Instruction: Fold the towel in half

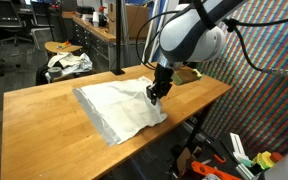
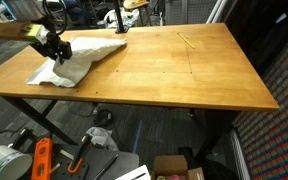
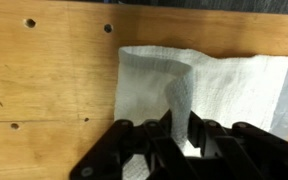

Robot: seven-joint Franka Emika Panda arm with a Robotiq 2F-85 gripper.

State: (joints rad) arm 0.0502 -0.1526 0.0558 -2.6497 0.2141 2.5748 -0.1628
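On the wooden table (image 1: 44,112) before cluttered workbenches (image 1: 90,33), the gripper (image 1: 156,95) pinches a raised fold of the towel (image 1: 114,108).

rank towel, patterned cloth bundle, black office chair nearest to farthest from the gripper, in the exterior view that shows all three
From the gripper:
1. towel: pinched in it, on the table
2. patterned cloth bundle: beyond the table's far end
3. black office chair: farther back, frame's left

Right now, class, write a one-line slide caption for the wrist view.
Gripper shut on a pinched ridge of the off-white towel lying on the wooden table.
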